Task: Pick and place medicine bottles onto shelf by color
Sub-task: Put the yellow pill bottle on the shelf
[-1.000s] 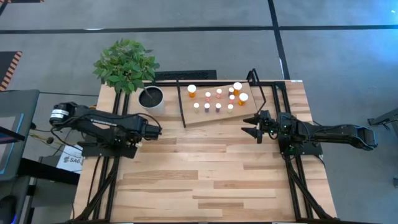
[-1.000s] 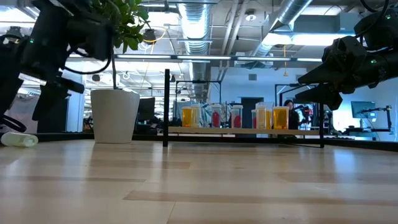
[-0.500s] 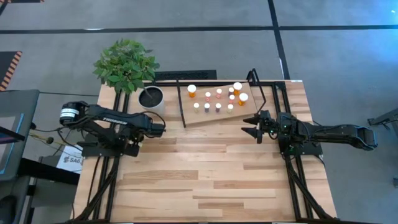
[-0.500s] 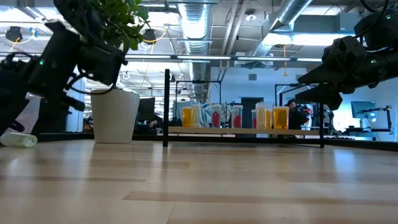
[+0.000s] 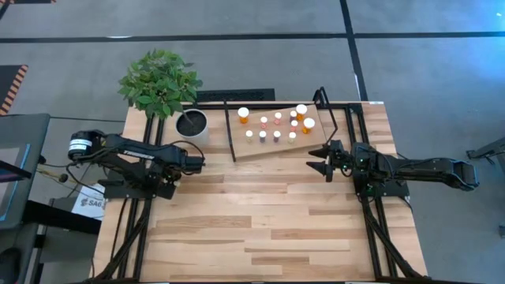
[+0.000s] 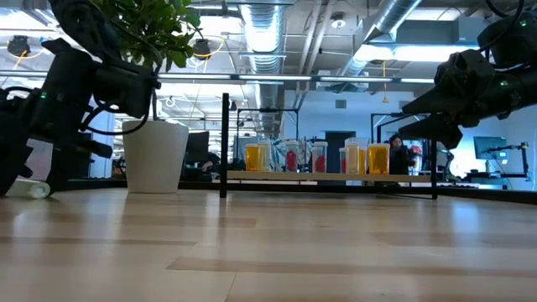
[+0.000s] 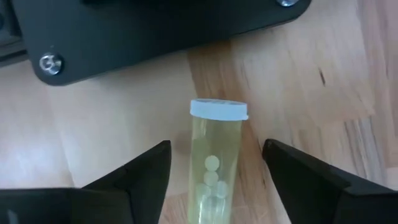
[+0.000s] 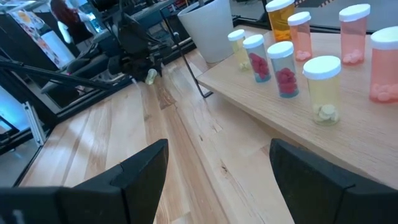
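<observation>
From above, the left gripper sits at the table's left edge just below the plant pot; the right gripper waits beside the shelf's front right corner, jaws apart and empty. Most bottles already stand on the shelf. At table height a pale bottle lies on its side at the far left by the left arm — round body, so a nudge could roll it. Left wrist view: fingers spread wide astride that pale bottle, nothing gripped yet; an uneven squeeze could squirt it out or push it against the arm's base. Right wrist view: fingers open, shelf bottles stand close together — placing another risks knocking one over.
</observation>
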Motion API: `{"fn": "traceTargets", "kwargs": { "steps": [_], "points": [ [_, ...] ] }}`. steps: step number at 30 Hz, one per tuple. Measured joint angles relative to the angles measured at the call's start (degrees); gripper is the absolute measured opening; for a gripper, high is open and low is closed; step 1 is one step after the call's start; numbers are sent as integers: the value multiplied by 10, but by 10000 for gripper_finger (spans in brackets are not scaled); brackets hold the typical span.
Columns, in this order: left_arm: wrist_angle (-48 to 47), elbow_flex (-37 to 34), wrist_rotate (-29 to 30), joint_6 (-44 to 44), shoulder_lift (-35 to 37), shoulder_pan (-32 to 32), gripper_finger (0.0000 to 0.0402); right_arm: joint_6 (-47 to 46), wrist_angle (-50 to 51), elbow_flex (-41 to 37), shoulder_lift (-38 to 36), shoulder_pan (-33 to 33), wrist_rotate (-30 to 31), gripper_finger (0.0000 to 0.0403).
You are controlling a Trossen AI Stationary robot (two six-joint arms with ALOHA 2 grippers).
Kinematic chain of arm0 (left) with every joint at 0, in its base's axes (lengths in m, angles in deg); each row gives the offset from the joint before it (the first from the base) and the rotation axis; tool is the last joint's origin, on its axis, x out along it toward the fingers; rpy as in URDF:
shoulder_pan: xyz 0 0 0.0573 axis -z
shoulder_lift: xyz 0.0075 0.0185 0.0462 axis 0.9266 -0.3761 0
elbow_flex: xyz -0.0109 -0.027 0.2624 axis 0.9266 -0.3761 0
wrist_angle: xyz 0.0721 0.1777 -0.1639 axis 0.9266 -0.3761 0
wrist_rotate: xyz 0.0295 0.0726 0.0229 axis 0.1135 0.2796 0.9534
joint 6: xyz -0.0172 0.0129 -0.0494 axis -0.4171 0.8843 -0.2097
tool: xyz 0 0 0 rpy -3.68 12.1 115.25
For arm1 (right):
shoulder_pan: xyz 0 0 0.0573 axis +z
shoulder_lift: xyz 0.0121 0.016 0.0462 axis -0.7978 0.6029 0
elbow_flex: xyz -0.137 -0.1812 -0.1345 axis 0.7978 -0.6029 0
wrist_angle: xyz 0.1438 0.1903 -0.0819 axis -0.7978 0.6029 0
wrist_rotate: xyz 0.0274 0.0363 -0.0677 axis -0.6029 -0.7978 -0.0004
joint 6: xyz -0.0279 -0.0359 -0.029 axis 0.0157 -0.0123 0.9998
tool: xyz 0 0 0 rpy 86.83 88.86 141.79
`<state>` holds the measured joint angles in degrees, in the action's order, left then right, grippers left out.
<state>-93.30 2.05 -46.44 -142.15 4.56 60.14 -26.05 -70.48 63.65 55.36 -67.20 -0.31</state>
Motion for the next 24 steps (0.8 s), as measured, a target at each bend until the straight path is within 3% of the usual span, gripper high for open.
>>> {"fn": "traceTargets", "kwargs": {
  "steps": [11,17,24],
  "points": [
    [11,-1,43,17,-1,15,133,0,12,0,0,0,0,301],
    [8,11,59,50,-4,15,126,0,12,0,0,0,0,301],
    [38,37,147,188,-3,15,130,0,12,0,0,0,0,301]
  ]
}}
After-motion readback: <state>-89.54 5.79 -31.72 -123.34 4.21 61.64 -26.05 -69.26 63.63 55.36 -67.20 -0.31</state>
